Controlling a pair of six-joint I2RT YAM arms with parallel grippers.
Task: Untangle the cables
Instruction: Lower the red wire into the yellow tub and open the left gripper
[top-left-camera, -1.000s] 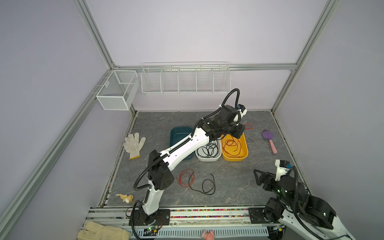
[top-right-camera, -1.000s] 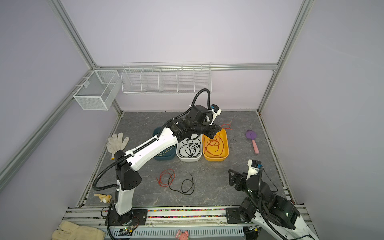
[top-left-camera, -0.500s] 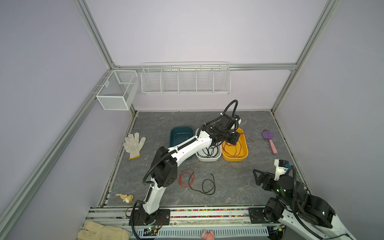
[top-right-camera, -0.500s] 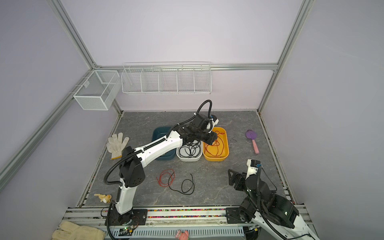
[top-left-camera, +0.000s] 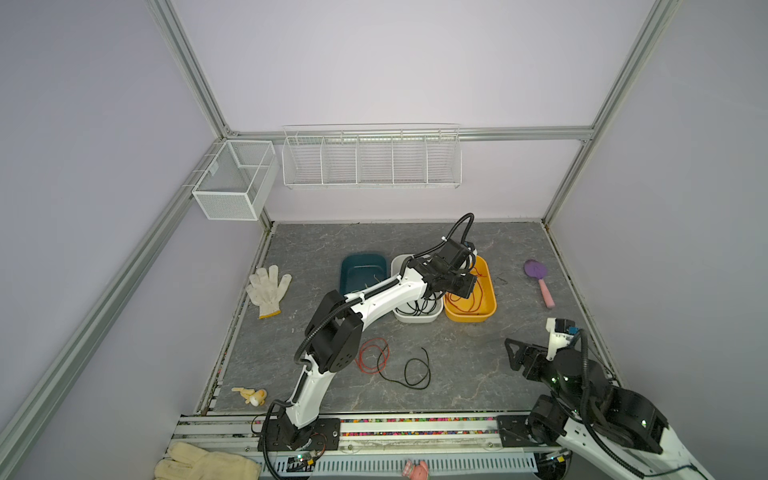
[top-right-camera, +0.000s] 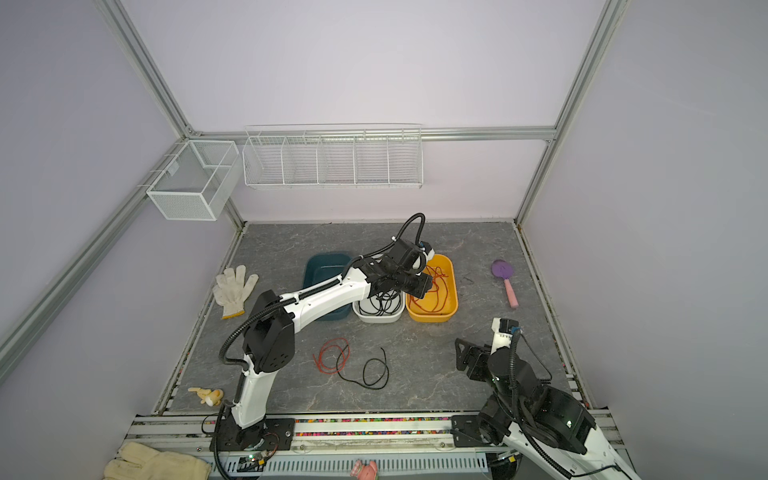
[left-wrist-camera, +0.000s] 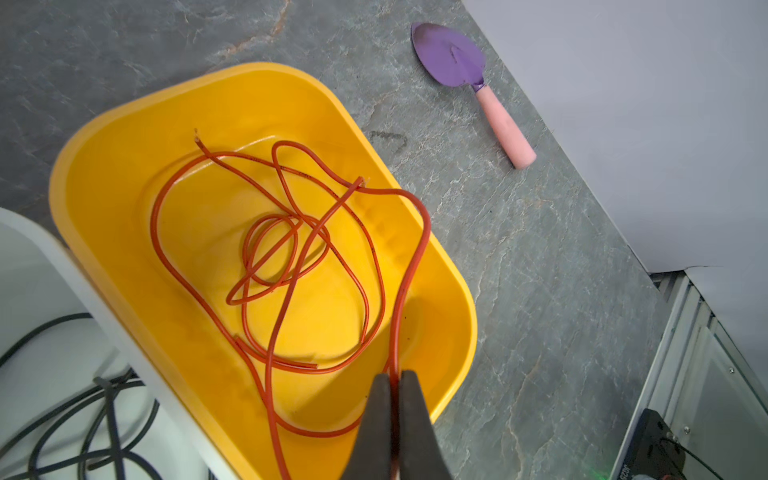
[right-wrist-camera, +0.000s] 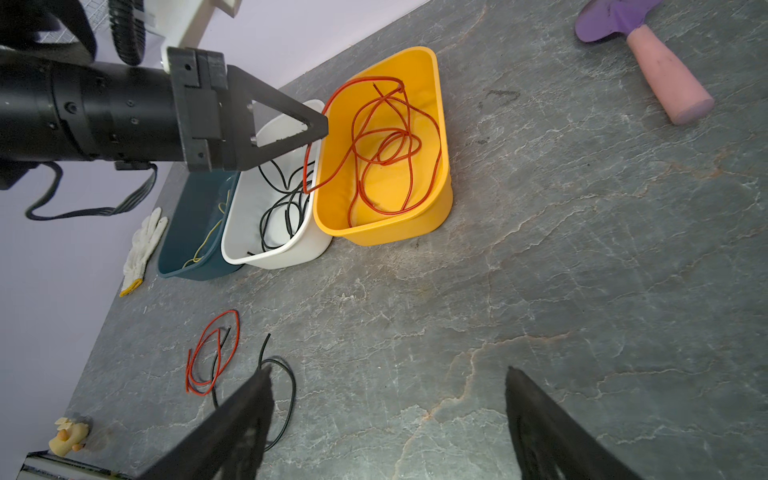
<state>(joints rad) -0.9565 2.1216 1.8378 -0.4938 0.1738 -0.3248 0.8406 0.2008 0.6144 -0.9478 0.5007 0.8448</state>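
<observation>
My left gripper (left-wrist-camera: 395, 376) is shut on a red cable (left-wrist-camera: 415, 257) and hangs low over the yellow bin (left-wrist-camera: 465, 316). In both top views it (top-left-camera: 467, 286) (top-right-camera: 423, 286) sits above that bin. The held cable runs into a loose pile of red cables (right-wrist-camera: 386, 149) inside the bin. Black cables (right-wrist-camera: 282, 208) lie in the white bin (top-left-camera: 415, 320). A thin yellow cable (right-wrist-camera: 208, 241) lies in the blue bin (top-left-camera: 361, 266). One red cable (top-left-camera: 372, 355) and one black cable (top-left-camera: 415, 370) lie crossed on the table. My right gripper (right-wrist-camera: 388, 370) is open and empty at the front right (top-left-camera: 513, 353).
A purple trowel with a pink handle (top-left-camera: 540, 282) lies at the right. A white glove (top-left-camera: 266, 289) lies at the left, a small yellow toy (top-left-camera: 253, 397) at the front left. Wire baskets (top-left-camera: 370, 158) hang on the back wall.
My left arm has lowered and drawn in, bringing the shut gripper and its red cable down over the yellow bin. The right arm has not moved.
</observation>
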